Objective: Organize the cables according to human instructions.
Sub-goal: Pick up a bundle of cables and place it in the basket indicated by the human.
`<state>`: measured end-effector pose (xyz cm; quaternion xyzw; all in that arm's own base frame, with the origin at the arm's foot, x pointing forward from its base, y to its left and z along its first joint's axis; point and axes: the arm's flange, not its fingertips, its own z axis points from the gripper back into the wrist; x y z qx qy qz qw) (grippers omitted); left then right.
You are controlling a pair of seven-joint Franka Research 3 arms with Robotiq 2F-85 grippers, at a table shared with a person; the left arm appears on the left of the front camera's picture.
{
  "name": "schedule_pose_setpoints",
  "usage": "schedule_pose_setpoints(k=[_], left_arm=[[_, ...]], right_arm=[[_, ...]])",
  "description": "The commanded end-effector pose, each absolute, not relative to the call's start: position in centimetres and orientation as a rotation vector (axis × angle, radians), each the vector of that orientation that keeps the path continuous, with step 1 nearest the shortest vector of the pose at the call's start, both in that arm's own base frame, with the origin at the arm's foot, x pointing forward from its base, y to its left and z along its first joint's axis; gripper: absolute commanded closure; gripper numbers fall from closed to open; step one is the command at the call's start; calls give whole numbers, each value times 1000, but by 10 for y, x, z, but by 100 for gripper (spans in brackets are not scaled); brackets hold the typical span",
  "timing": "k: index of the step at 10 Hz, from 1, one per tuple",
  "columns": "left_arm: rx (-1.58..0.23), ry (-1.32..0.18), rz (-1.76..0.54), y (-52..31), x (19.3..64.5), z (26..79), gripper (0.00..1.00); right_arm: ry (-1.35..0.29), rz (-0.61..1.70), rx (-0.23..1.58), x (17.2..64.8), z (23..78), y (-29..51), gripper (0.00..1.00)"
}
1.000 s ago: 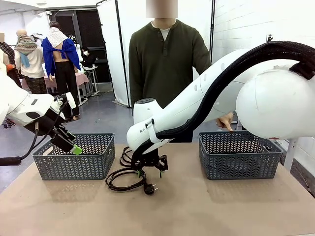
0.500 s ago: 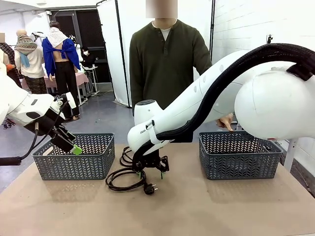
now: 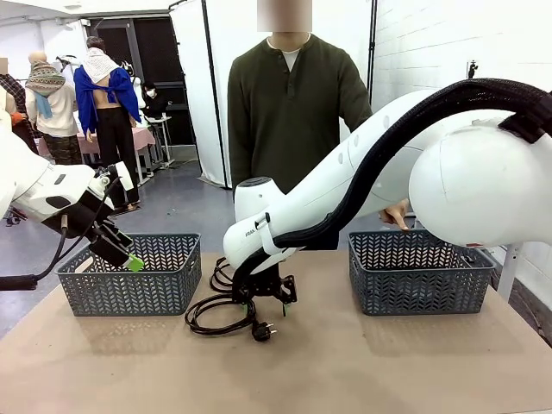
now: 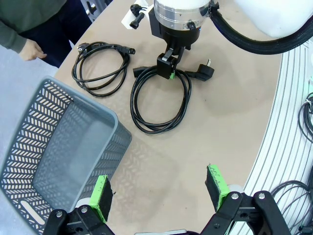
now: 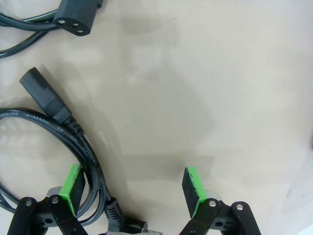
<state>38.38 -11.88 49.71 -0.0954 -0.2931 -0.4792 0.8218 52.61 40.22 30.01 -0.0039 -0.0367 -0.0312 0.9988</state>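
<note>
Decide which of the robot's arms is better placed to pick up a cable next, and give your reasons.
Right, probably. The right hand hangs open just above the nearer coiled cable at mid-table. The left hand, also open, hovers up by the left basket, away from it.

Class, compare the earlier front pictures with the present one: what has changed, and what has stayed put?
The right gripper dipped slightly, low over the near cable, jaws open, gripping nothing. Nothing was taken or released. Unchanged: left gripper open above the left basket, far cable on the table, the person's hand at the right basket.
</note>
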Motion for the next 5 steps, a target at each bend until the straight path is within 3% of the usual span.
schedule_pose_setpoints(k=[1, 2, 5], left_arm=[[-225, -628, -1035, -115, 386, 495, 0], [-225, -628, -1035, -115, 386, 495, 0], [-225, -628, -1035, -115, 386, 495, 0]], right_arm=[[-95, -79, -47, 523, 300, 404, 0], [-90, -71, -50, 522, 301, 406, 7], [-78, -65, -51, 520, 304, 411, 55]])
